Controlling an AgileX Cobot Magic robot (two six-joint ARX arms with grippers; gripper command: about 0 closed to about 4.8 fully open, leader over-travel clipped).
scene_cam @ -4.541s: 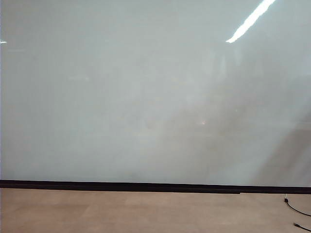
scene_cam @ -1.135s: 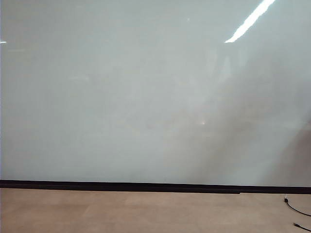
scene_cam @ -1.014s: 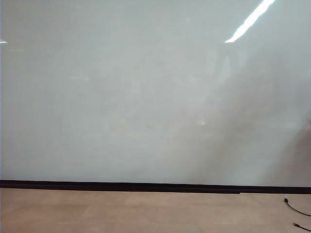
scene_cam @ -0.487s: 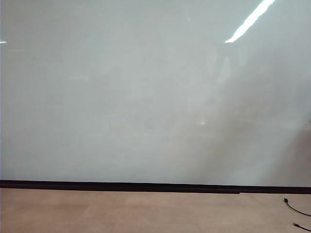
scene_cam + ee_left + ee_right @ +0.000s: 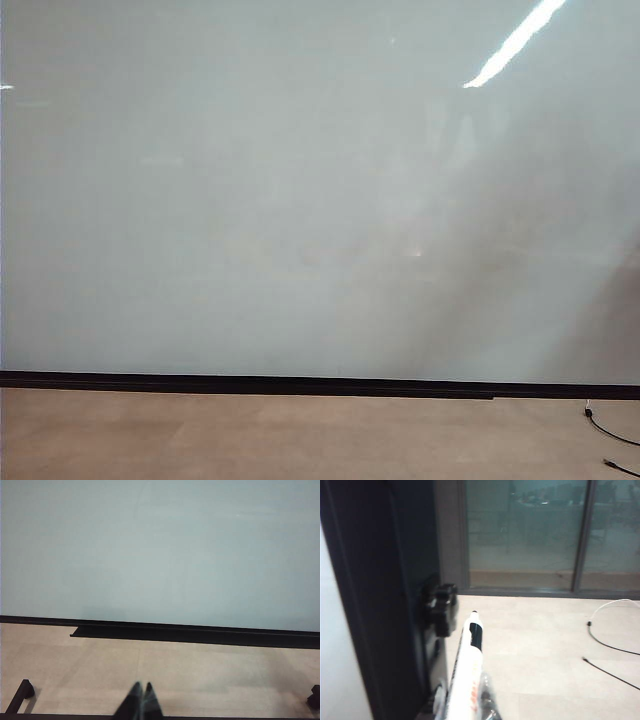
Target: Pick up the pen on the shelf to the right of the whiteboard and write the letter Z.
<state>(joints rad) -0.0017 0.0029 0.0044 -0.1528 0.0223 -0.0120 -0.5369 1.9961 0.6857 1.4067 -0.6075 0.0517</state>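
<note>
- Right tool: clenched on the pen, seen only in the right wrist view. The white barrel runs out from between the tool's tips, its small dark tip pointing away from the tool and clear of any surface.
- Pen and surroundings: the pen stands just beside a tall black frame, near a black knob on that frame. Whether the barrel touches the frame cannot be told. Past the pen's tip lie tan floor and glass doors; a thin cable trails over the floor well apart from the pen.
- Left tool: its two dark tips are pressed together with nothing between them, hanging above the floor in front of the whiteboard and its black lower strip.
- Whiteboard: in the exterior view it fills nearly the whole picture, glossy and unmarked, with a ceiling light's glare near its upper right corner. No arm, tool or pen shows in this view.
</note>
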